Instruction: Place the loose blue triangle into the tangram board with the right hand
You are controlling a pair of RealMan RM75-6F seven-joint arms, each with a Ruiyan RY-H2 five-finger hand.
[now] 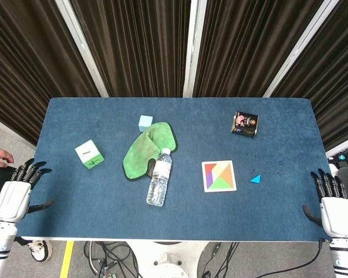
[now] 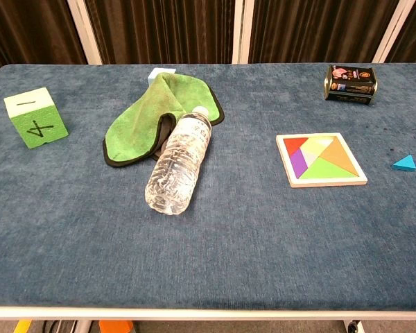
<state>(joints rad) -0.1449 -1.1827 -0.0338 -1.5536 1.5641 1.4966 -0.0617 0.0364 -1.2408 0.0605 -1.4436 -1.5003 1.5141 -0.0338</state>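
A small blue triangle (image 1: 255, 179) (image 2: 404, 164) lies loose on the blue cloth, just right of the tangram board (image 1: 218, 176) (image 2: 321, 159). The board is a square wooden frame filled with coloured pieces. My right hand (image 1: 334, 204) hangs off the table's near right corner, fingers spread and holding nothing, well clear of the triangle. Off the near left corner my left hand (image 1: 16, 191) is likewise spread and empty. Neither hand shows in the chest view.
A clear water bottle (image 1: 159, 177) (image 2: 178, 164) lies on its side beside a green cloth (image 1: 148, 149) (image 2: 156, 114). A green cube (image 1: 89, 154) (image 2: 35, 117) sits at the left, a pale blue block (image 1: 145, 123) behind the cloth, a dark tin (image 1: 244, 124) (image 2: 350, 82) at the back right.
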